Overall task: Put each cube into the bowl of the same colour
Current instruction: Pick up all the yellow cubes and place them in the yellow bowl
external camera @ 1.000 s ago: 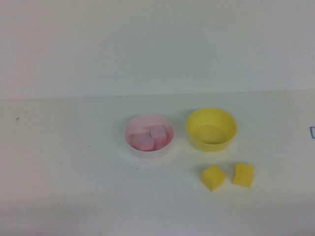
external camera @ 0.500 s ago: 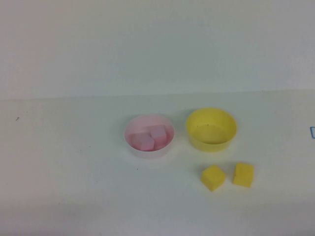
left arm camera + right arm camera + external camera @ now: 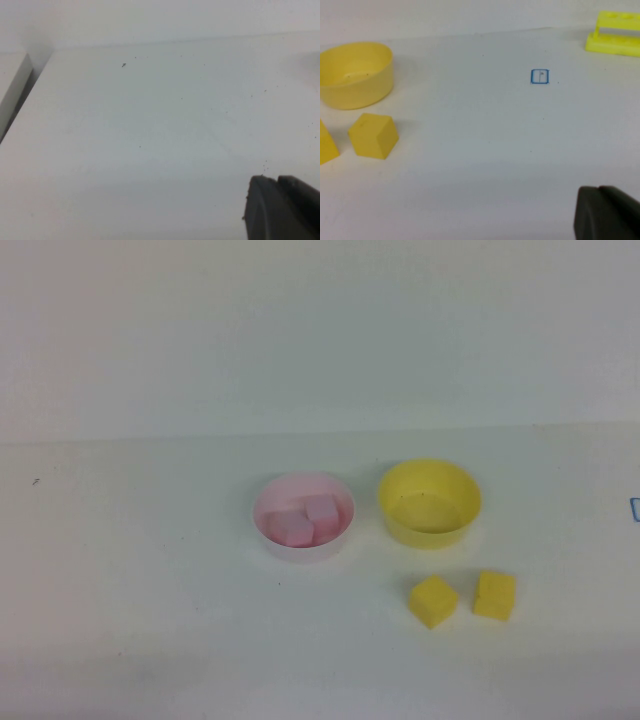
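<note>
Cubes, high view: you see two pink cubes [image 3: 305, 520] inside the pink bowl [image 3: 272, 540]; two yellow cubes [image 3: 433, 601] lie on the table [image 3: 150, 580] near the yellow bowl [image 3: 430, 502]. Wrist views: left gripper [image 3: 280, 207] and right gripper [image 3: 607, 212] hover closed, holding nothing

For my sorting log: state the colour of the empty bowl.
Bright yellow bowl, clearest in the high view.

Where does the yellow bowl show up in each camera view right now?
High view: yellow bowl right of centre, beside the pink bowl.
Left wrist view: not in it; only bare table and the shut left gripper.
Right wrist view: at the picture's upper left; right gripper shut.
Shared landmark: yellow cube.
</note>
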### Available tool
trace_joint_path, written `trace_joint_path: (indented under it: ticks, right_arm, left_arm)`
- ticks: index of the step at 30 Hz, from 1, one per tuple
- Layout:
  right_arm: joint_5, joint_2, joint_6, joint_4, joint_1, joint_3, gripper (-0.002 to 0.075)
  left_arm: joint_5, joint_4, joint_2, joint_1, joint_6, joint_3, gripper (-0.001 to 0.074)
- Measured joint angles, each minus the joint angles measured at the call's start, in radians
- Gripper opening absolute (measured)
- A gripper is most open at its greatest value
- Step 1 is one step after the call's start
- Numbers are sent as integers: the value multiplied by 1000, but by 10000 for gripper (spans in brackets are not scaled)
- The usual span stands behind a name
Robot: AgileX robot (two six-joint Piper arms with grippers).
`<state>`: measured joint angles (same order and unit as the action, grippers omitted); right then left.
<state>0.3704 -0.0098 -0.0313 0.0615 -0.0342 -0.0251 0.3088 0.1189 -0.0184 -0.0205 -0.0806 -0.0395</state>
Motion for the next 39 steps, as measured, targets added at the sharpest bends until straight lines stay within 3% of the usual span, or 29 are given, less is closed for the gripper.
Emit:
trace_joint_path:
  ticks: [19, 30, 34, 39]
  right_arm:
    - [-66, 0, 0, -14, 0, 0, -2]
    - [-558, 0, 114, 33, 0, -2, -2]
    - [-760, 0, 231, 38, 0, 7, -2]
    - [-542, 0, 298, -23, 0, 162, -2]
  left_arm:
    - [0, 0, 0, 0, -7, 0, 1]
    - [0, 0, 0, 0, -7, 0, 1]
    - [0, 0, 0, 0, -7, 0, 1]
    - [0, 0, 0, -2, -7, 0, 1]
